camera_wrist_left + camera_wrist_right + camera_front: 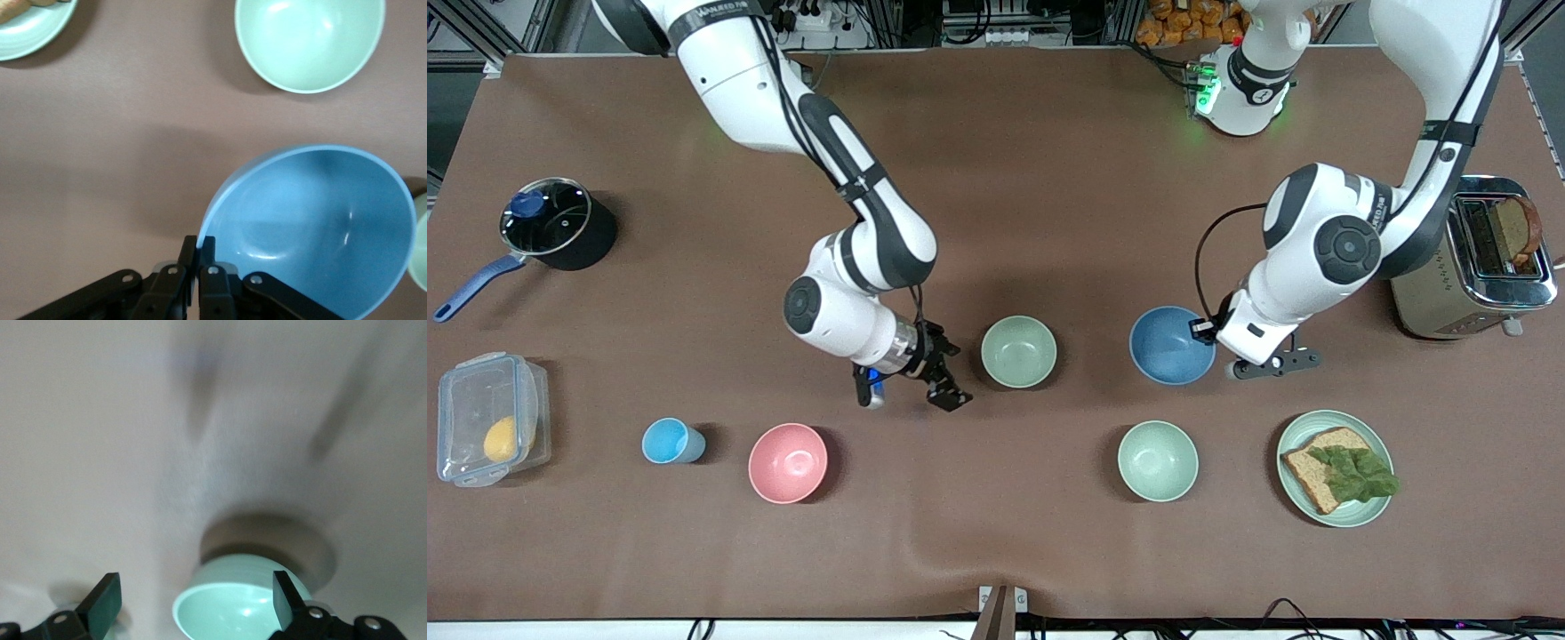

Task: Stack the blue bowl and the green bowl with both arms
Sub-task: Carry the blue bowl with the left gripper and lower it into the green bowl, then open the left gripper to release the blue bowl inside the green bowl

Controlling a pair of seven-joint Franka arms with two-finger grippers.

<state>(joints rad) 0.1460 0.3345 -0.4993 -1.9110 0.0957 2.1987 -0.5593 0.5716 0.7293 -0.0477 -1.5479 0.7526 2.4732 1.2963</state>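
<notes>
1. the left gripper (198, 250) is pinched onto the rim of the blue bowl (1170, 345), fingers together with the thin wall between them. in the left wrist view the bowl looks tilted, so it may be partly lifted off the table (1049, 160), though i cannot tell for sure.
2. the green bowl (1018, 351) sits beside the blue one, toward the right arm's end of the table. the right gripper (925, 378) hangs just beside it with its fingers (103, 600) spread apart and nothing between them.
3. risk, as i judge it: a grip on one edge lets the blue bowl swing or slip out, the glossy wall giving little hold. if it tips further it could drop and roll.
4. another risk: the right arm's open fingers could nudge the green bowl away before closing, so the stack would miss.
5. the mint-green bowl (1158, 460) lies nearer the front camera than the blue bowl, and could be mistaken for the target.
6. also around: a pink bowl (787, 462), a small blue cup (669, 441), a plate with bread and lettuce (1336, 467), a toaster (1476, 258), a pot with a glass lid (551, 222) and a plastic box (489, 418). none lies between the two task bowls.
</notes>
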